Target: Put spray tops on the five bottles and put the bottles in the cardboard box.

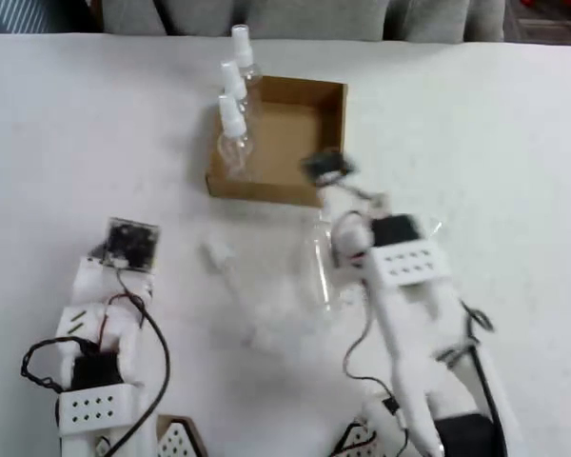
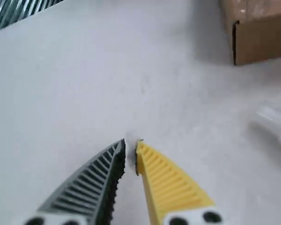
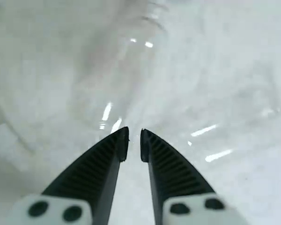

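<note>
Jaws of both arms were clenched on nothing. Three capped bottles (image 1: 233,119) were stood in the cardboard box (image 1: 300,133). Two clear bottles were left lying on the desk (image 1: 514,143) under the right arm (image 1: 414,314), probably awaiting the spray top (image 1: 215,253) nearby.

Box (image 1: 300,133) sits mid-counter (image 1: 476,124), far side. Three bottles (image 1: 232,122) stand in a row along its left wall; inside or outside, can't tell. Two more bottles lie before the box, just beside right arm (image 1: 409,286). Spray top (image 1: 215,253) lies left of them, between the arms.
</note>
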Robot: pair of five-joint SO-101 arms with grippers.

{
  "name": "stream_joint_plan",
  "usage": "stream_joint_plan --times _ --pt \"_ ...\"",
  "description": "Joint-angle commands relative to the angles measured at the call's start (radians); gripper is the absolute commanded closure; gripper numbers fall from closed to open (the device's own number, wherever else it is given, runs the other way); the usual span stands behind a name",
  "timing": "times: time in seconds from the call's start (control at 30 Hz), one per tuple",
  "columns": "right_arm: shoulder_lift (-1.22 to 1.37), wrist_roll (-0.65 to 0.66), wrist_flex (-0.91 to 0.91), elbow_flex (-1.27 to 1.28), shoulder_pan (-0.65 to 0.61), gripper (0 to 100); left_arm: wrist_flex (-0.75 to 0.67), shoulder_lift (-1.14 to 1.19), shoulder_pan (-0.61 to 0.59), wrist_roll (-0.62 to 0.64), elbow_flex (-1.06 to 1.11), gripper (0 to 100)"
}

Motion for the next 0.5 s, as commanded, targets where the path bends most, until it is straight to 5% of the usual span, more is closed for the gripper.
stream_joint_plan --times 0.0,0.2,0.47 --pt "-0.122 -0.078 -0.054 0.086 0.159 98.2 0.049 -0.025 0.028 -0.094 -0.009 94" --pt "-0.272 -0.092 -0.171 0.302 0.349 98.1 0.112 -0.024 0.119 -0.195 -0.020 94" --pt "-0.302 0.040 -0.209 0.434 0.516 98.1 0.502 -0.019 0.248 -0.241 -0.245 94"
